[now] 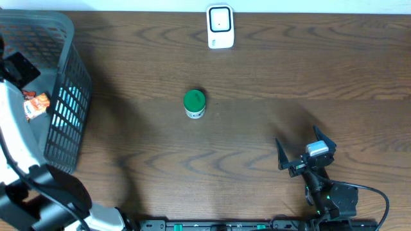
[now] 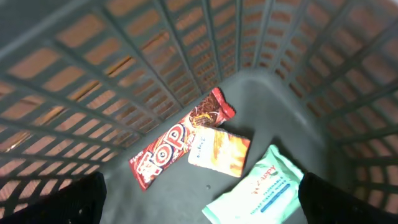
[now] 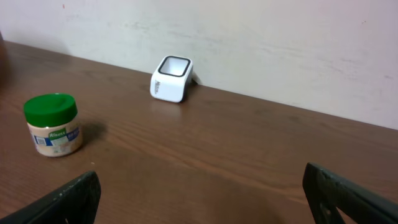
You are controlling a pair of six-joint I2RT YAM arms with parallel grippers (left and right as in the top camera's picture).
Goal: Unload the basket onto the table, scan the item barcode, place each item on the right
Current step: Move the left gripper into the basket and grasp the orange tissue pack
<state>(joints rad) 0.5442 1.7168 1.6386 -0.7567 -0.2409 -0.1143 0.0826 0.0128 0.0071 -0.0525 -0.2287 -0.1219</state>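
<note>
The white barcode scanner (image 1: 219,27) stands at the table's far edge, also in the right wrist view (image 3: 172,78). A green-lidded jar (image 1: 194,103) stands upright mid-table (image 3: 53,124). My left gripper (image 2: 202,208) hangs open over the grey basket (image 1: 64,96), above a red "top" bar (image 2: 180,140), an orange and white packet (image 2: 219,151) and a mint wipes pack (image 2: 261,190), touching none. My right gripper (image 1: 297,135) is open and holds nothing, well above the table near the front right, pointing toward the scanner.
The basket's mesh walls (image 2: 124,68) stand below the left gripper. An orange packet (image 1: 36,106) shows through the basket's top. The wall (image 3: 249,37) rises right behind the scanner.
</note>
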